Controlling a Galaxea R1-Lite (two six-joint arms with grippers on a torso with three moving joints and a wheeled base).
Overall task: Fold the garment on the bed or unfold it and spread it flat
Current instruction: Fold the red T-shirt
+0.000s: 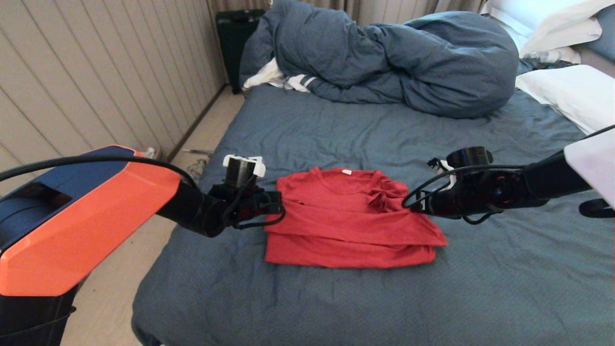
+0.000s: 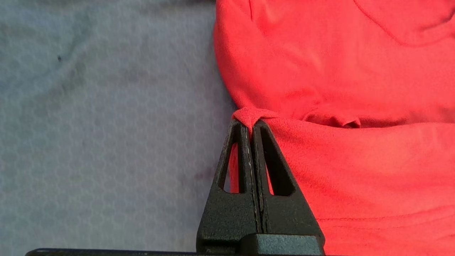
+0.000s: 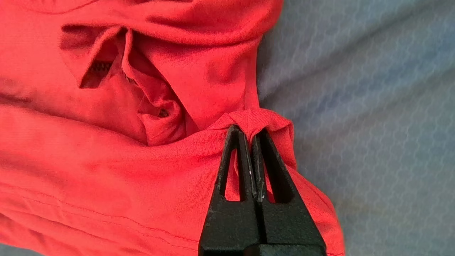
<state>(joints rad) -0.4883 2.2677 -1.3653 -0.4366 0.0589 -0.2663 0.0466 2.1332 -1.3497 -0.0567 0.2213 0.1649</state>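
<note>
Red cotton T-shirt (image 1: 348,218) partly folded, lying mid-bed on wrinkled blue-grey sheet of the bed (image 1: 336,307), left gripper (image 2: 251,122) pinching its left edge, right gripper (image 3: 249,129) clamped on its right edge.

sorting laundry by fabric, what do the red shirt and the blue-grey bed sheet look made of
Red short-sleeved T-shirt: looks like a soft matte knit, probably cotton jersey; fine knit texture and stitched hems show, and it bunches limply where each black claw pinches it.
Dark blue-grey bed sheet: seems a thin woven cotton or blend, matte, with many fine wrinkles. Exact fibres cannot be told.
</note>
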